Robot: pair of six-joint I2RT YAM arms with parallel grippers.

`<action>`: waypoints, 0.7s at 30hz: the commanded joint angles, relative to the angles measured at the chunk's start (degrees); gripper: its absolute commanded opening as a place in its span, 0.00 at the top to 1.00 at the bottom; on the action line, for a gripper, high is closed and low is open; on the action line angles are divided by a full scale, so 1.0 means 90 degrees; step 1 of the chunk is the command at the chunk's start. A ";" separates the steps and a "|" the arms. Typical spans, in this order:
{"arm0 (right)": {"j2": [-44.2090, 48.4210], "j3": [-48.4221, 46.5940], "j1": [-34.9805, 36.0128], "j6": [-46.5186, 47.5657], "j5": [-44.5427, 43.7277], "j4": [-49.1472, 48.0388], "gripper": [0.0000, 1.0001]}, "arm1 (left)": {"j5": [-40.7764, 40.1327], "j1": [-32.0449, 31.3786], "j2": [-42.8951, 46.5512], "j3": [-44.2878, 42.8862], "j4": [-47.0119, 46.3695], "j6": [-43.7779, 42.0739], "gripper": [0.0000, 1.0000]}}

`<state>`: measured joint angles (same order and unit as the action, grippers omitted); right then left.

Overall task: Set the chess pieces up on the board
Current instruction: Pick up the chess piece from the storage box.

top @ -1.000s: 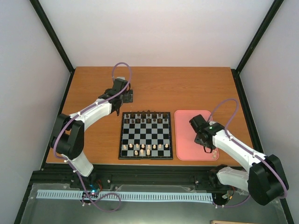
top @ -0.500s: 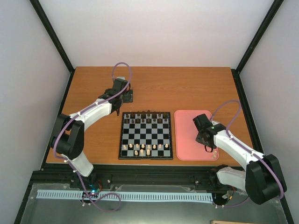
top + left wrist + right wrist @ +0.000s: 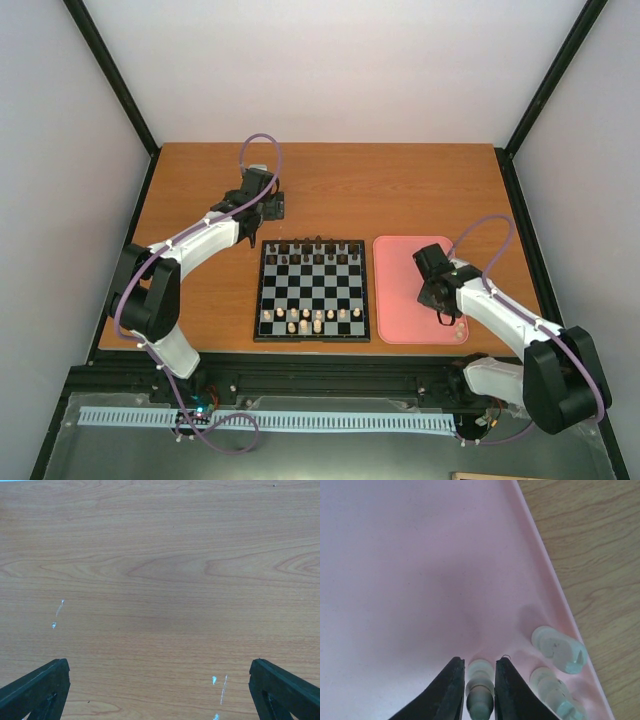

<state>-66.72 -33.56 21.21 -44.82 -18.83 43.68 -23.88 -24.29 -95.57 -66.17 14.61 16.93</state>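
A wood-grain tabletop [image 3: 400, 190] inside pale walls, with the black-and-white board [image 3: 312, 290] at its centre. Dark pieces [image 3: 315, 250] line the far ranks and a partial set of pale pieces [image 3: 310, 320] sits on the near ranks. The action is on the right, at the pink tray [image 3: 395, 285]. The right end effector [image 3: 480, 661] is down in the tray's near right corner, its jaws pinched in on a pale chess piece [image 3: 480, 692] that fills the gap between them. The left end effector [image 3: 263, 205] hangs wide open over bare wood just beyond the board's far left corner, holding nothing. Now the danger: that piece is tiny and rounded, and I can't tell how squarely the fingers sit on it. It could squirt out or tip on the lift. Two more cream pieces [image 3: 559, 650] lie just beside the right finger, against the tray wall, and a sideways nudge could scatter them. At the board, the near ranks are crowded, so a tilted piece set down there could topple its neighbours.
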 commanded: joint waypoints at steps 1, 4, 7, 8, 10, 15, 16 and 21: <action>-0.0139 0.0034 -0.0053 -0.0008 -0.0092 -0.0143 0.83 | -0.0091 -0.0045 -0.0019 -0.0163 -0.0099 -0.0028 0.00; -0.0145 0.0082 -0.0052 0.0003 -0.0046 -0.0212 0.87 | -0.0107 -0.0045 -0.0016 -0.0168 -0.0090 -0.0027 0.00; -0.0138 0.0132 -0.0053 0.0012 -0.0016 -0.0283 0.95 | -0.0114 -0.0045 -0.0025 -0.0184 -0.0081 -0.0037 0.00; -0.0129 0.0132 -0.0052 0.0031 0.0012 -0.0305 0.97 | -0.0120 -0.0045 -0.0026 -0.0191 -0.0084 -0.0035 0.00; -0.0046 0.0105 -0.0053 0.0110 0.0169 -0.0367 0.97 | -0.0129 -0.0045 -0.0036 -0.0205 -0.0071 -0.0043 0.00; 0.0344 -0.0494 0.0093 0.0496 0.0547 -0.0030 0.97 | -0.0206 -0.0045 -0.0057 -0.0230 -0.0043 -0.0064 0.00; 0.0413 -0.0682 0.0204 0.0558 0.0592 0.0076 0.97 | -0.0210 -0.0045 -0.0058 -0.0235 -0.0034 -0.0064 0.00; 0.0075 -0.1785 0.1236 0.0894 0.0871 0.0590 0.97 | -0.0245 -0.0045 -0.0071 -0.0242 -0.0032 -0.0075 0.00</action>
<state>-64.53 -42.57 25.93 -39.90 -13.43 45.67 -25.08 -24.29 -95.57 -66.17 14.61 16.91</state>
